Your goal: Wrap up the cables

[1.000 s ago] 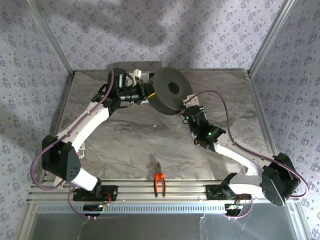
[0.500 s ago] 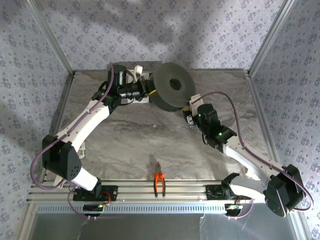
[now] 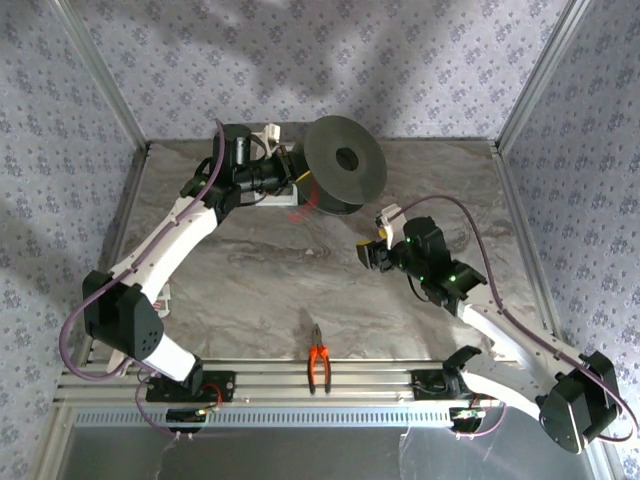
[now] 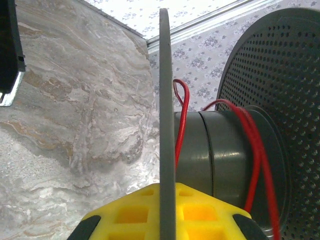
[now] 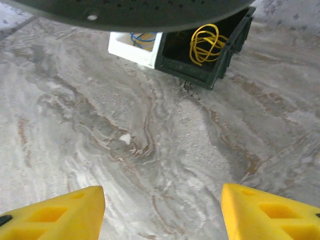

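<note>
The red cable (image 4: 257,146) is on the spool (image 3: 345,160). It is a thin, glossy, string-like strand. In the left wrist view a few loose turns cross the grey hub (image 4: 210,150) between the two flanges. They do not lie tight or side by side. Two strands run down the hub close to the perforated flange (image 4: 285,75). Another loop stands up off the hub just beside the thin flange (image 4: 166,100), which is seen edge-on.

In the top view a small reddish mark (image 3: 300,213) lies on the bench (image 3: 250,280) just below the spool's left edge. It may be a trailing end of the cable, but it is too small to be sure.

The left claw (image 4: 167,212) is clamped on the spool. Its yellow fingers (image 4: 125,215) press on either side of the thin flange at the rim. In the top view the spool is at the tip of the left arm, with its round face and centre hole turned up toward the camera.

The right claw (image 5: 162,215) is wide apart and holds nothing. Its two yellow fingertips (image 5: 55,215) sit at the bottom corners of its wrist view with bare marbled bench between them. In the top view it is near the spool, on the near-right side and clear of it.

Under the spool's dark rim a black bin (image 5: 220,65) holds a coil of yellow wire (image 5: 210,42). A white box (image 5: 135,52) touches the bin's side. Orange-handled pliers (image 3: 319,365) lie well nearer the arm bases than the spool.
</note>
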{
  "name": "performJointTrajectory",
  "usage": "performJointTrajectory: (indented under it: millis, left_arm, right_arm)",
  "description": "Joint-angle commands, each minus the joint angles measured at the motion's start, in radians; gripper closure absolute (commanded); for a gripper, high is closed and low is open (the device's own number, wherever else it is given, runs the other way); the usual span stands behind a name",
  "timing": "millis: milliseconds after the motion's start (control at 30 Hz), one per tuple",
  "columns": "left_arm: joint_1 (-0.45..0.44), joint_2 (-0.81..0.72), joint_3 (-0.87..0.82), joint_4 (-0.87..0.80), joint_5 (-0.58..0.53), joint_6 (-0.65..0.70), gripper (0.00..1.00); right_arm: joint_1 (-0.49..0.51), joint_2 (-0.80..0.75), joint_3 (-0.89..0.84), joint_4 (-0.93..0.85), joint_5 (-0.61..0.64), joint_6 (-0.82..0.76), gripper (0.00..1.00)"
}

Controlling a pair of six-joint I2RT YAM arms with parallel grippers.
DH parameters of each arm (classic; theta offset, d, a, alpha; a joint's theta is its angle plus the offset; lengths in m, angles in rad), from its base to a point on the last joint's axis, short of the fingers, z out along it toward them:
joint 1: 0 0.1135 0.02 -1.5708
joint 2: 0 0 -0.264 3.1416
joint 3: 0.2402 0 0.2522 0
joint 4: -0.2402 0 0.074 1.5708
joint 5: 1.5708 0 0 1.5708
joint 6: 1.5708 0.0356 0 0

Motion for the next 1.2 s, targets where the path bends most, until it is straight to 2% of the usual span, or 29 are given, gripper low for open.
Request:
performJointTrajectory:
  millis: [0,167,233,367,500,633,833,1167]
  left_arm:
    - [0.006,-0.010,0.057,0.032,-0.020,0.017,1.00]
    - [0.003,-0.013,0.055,0.027,-0.058,0.031,1.00]
    - [0.001,-0.018,0.044,0.034,-0.087,0.024,1.00]
    - [-0.006,-0.029,0.004,0.083,-0.157,-0.024,1.00]
    - [-0.024,-0.022,-0.034,0.180,-0.185,-0.088,1.00]
    - [-0.058,-0.002,-0.047,0.262,-0.201,-0.113,1.00]
    - [-0.095,0.034,-0.082,0.425,-0.204,-0.176,1.00]
    - [-0.114,0.065,-0.117,0.564,-0.199,-0.231,1.00]
  right_arm:
    - [-0.017,-0.035,-0.019,-0.027,-0.092,0.051,0.34]
    - [-0.091,-0.079,-0.076,0.052,-0.264,0.189,0.31]
    - [-0.135,-0.099,-0.133,0.177,-0.371,0.314,0.30]
    - [-0.143,-0.087,-0.230,0.471,-0.433,0.532,0.30]
    - [-0.103,-0.014,-0.279,0.734,-0.393,0.732,0.31]
    - [-0.038,0.051,-0.272,0.901,-0.290,0.853,0.36]
    - [0.030,0.127,-0.201,0.976,-0.205,0.887,0.40]
    - [0.048,0.249,-0.149,1.082,-0.199,0.926,0.49]
